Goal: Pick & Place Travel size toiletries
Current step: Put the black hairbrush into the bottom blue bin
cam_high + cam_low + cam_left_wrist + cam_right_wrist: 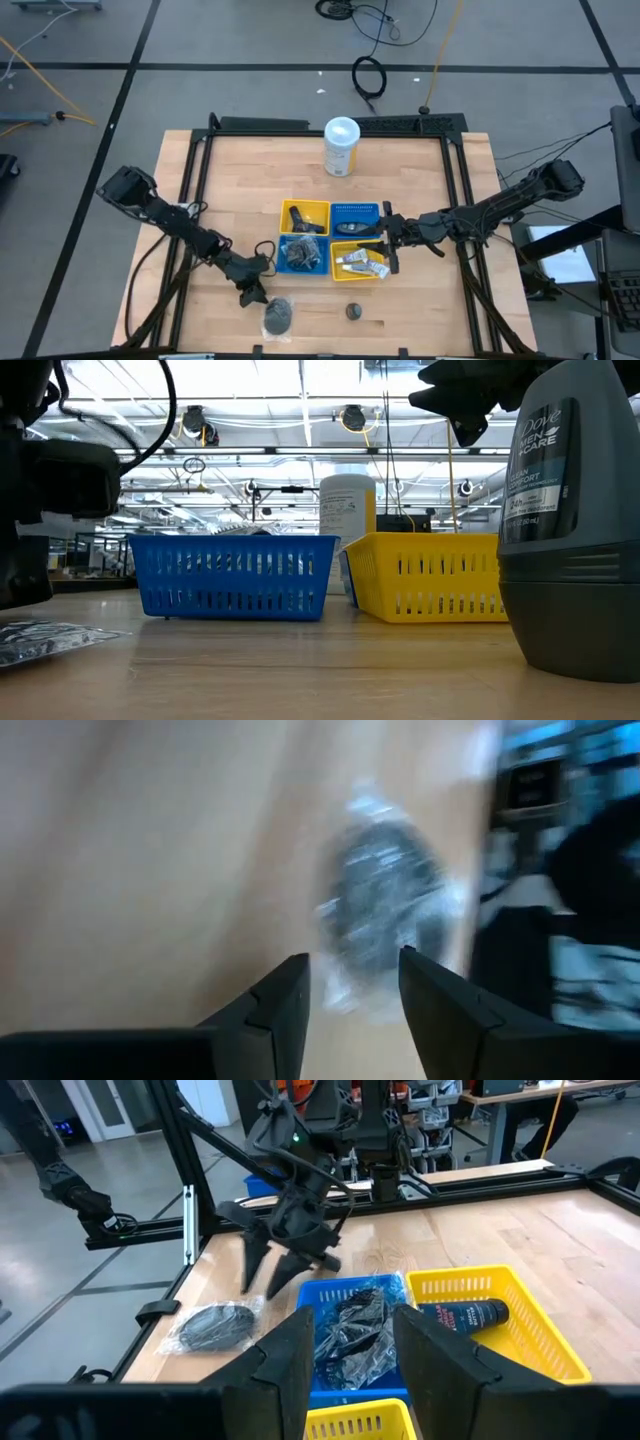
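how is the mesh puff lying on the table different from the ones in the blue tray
The mesh puff on the table lies alone on bare wood near the front edge, below the left gripper; the puffs in the blue tray sit bunched together inside its walls. All look dark grey and plastic-wrapped.

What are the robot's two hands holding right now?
Nothing. The left tool hangs open above the wrapped mesh puff lying on the table. The right tool is open and empty over the trays.
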Action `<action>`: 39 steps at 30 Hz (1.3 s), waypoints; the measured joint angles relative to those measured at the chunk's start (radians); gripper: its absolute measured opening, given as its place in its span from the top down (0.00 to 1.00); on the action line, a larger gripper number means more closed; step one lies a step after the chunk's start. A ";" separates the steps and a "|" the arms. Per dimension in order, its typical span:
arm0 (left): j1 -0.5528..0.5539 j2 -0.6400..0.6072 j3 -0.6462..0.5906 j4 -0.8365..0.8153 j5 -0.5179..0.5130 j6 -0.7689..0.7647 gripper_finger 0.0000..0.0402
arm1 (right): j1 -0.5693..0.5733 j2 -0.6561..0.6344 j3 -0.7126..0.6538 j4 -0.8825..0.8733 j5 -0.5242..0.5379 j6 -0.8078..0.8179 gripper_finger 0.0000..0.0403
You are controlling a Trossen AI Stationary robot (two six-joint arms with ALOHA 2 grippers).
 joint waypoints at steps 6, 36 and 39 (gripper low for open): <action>0.000 0.046 0.023 0.052 0.054 0.021 0.62 | 0.000 0.000 0.000 0.000 0.000 0.000 0.68; -0.008 0.060 0.240 -0.443 0.104 0.103 0.62 | 0.008 0.000 0.000 0.000 0.000 0.000 0.68; -0.008 0.068 0.241 -0.437 0.093 0.099 0.62 | 0.008 0.000 0.000 0.000 0.000 0.000 0.68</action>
